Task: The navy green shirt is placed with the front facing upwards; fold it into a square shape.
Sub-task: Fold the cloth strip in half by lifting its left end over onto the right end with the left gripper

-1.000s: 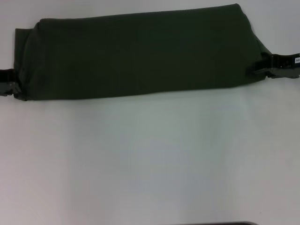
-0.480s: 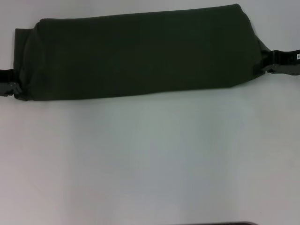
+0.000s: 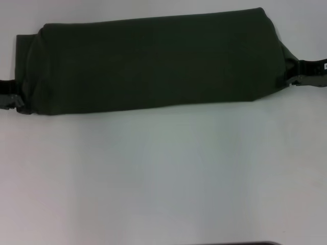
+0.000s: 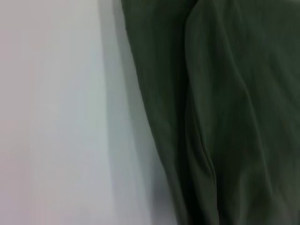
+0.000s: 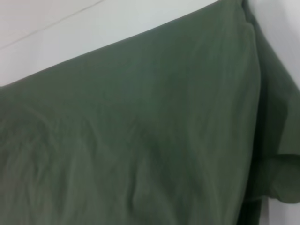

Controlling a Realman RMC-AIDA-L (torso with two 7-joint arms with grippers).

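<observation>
The navy green shirt (image 3: 153, 61) lies across the far half of the white table as a long folded band. Its plain fabric faces up and no lettering shows. My left gripper (image 3: 15, 100) is at the band's near left corner, shut on the cloth. My right gripper (image 3: 289, 76) is shut on the right end, where the fabric is drawn out to a point. The left wrist view shows the shirt's (image 4: 225, 117) layered edge beside bare table. Wrinkled shirt cloth (image 5: 140, 140) fills most of the right wrist view. Neither wrist view shows its own fingers.
The white table (image 3: 163, 173) stretches bare from the shirt to the near edge. A thin dark strip (image 3: 235, 243) shows at the bottom edge of the head view. A single layer of cloth (image 3: 23, 48) sticks out at the band's far left.
The right gripper has closed on the shirt's right end. The left gripper and the band's near edge have shifted slightly toward me.
</observation>
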